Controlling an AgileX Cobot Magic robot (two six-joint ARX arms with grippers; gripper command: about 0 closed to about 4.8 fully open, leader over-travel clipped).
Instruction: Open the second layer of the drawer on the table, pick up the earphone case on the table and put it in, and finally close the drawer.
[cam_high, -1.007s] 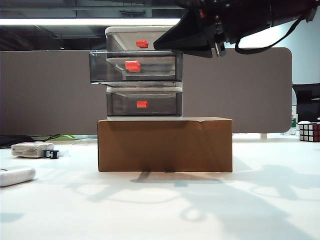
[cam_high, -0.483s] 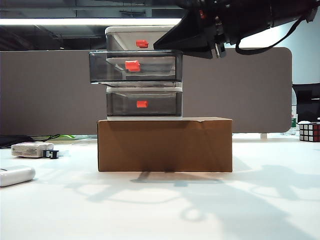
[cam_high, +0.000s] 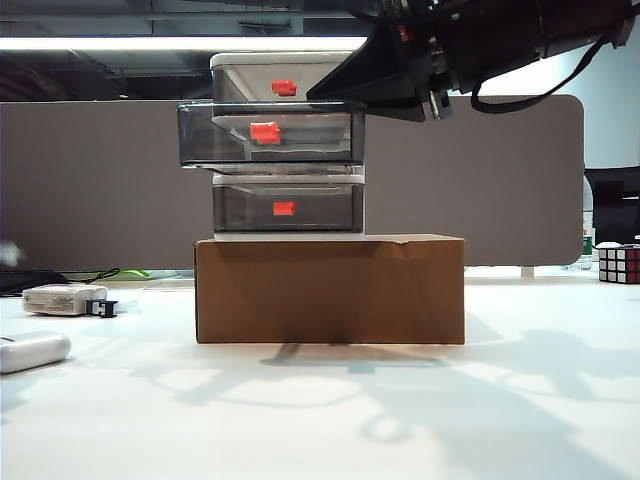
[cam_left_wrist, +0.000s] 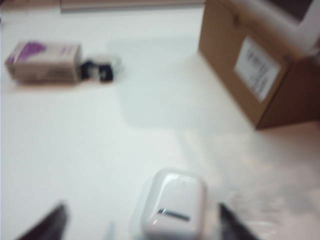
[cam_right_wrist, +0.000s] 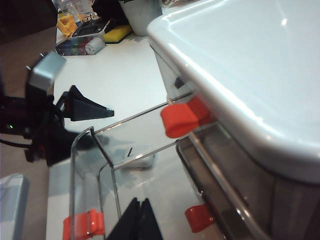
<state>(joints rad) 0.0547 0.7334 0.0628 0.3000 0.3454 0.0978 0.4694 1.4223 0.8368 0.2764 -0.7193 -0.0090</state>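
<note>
- White tabletop (cam_high: 520, 400) fills the front, with a grey wall board behind it and a brown box (cam_high: 330, 290) in the middle.
- On the box stands the drawer (cam_high: 288, 70). Its second layer (cam_high: 300, 135) is already pulled out, so the first job looks done.
- Almost nothing has moved in the last second. The drawer, the box and the earphone case (cam_high: 30, 350) lie just where they did.
- One thing is new: a pale blur now shows at the far left edge of the outside view, above the whitish block (cam_high: 62, 298). I think it is the left arm coming in.
- That tells me the picking-up step is starting. The case is not lifted yet; it lies on the tabletop, far left of the box.
- The left claw (cam_left_wrist: 141, 222) hangs low over the case, and its view is blurry. Its two dark tips stand wide apart, so it is open, with the case still below and ahead of them. They do not touch it yet.
- The right claw (cam_right_wrist: 137, 220) is up high, just beside the top of the drawer and over the open second layer. Its two tips are pressed together, so it is closed, and it holds nothing.
- The right arm has stayed in the same spot, reaching in from the upper right.
- Next, I think the left claw needs to reach and close on the case.
</note>
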